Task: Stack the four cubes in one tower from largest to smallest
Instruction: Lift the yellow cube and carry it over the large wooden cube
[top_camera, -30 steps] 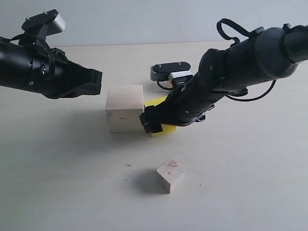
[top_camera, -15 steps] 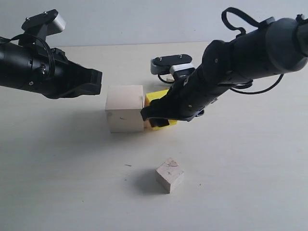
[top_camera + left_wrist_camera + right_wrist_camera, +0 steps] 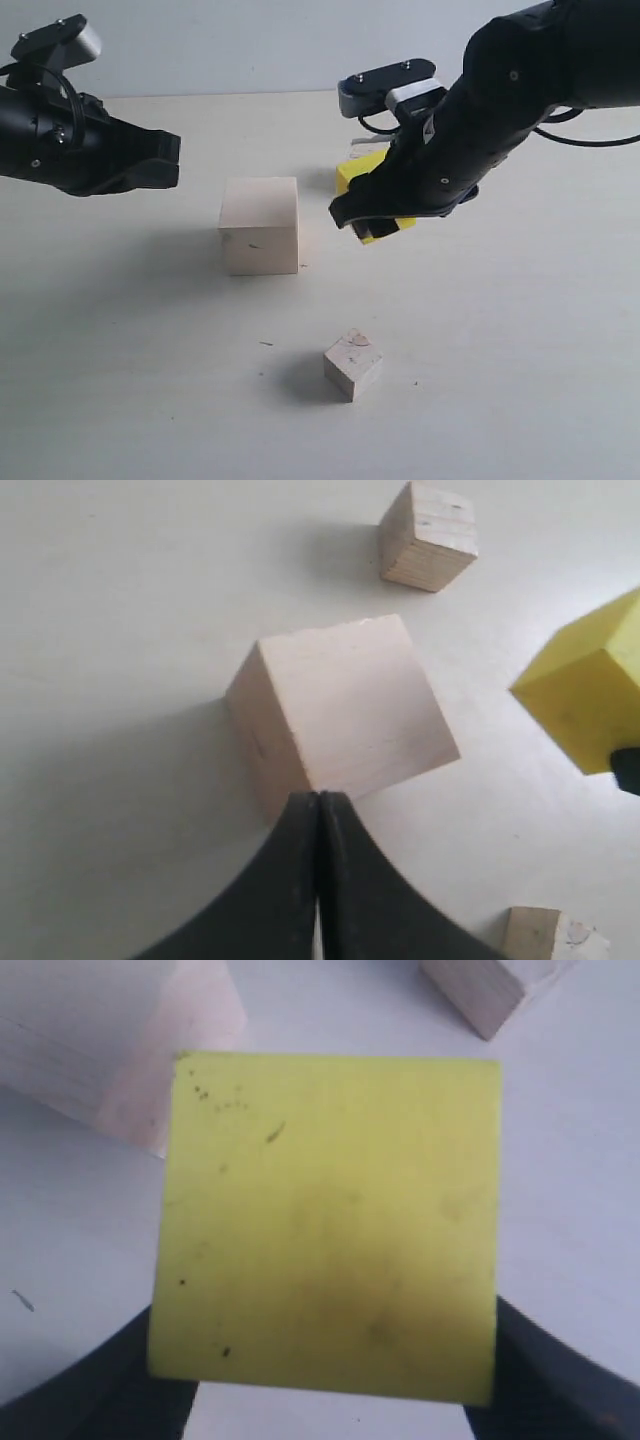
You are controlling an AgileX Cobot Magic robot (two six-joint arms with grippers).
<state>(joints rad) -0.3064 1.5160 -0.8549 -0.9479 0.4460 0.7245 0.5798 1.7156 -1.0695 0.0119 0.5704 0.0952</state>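
Lifted off the desk [image 3: 500, 350] beside the large wooden cube [image 3: 260, 225], the yellow cube [image 3: 353, 173] is gripped tilted (faces askew) in the right hand [image 3: 375, 212]; the left hand [image 3: 318, 880] is closed.

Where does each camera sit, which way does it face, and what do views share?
Exterior: off-arm, raised, looking down on the table; both arms show, right gripper holding the yellow cube.
Left wrist: looks past the shut left gripper at the large pale cube.
Right wrist: looks straight onto the yellow cube between its fingers.
Shared: all three show both cubes.
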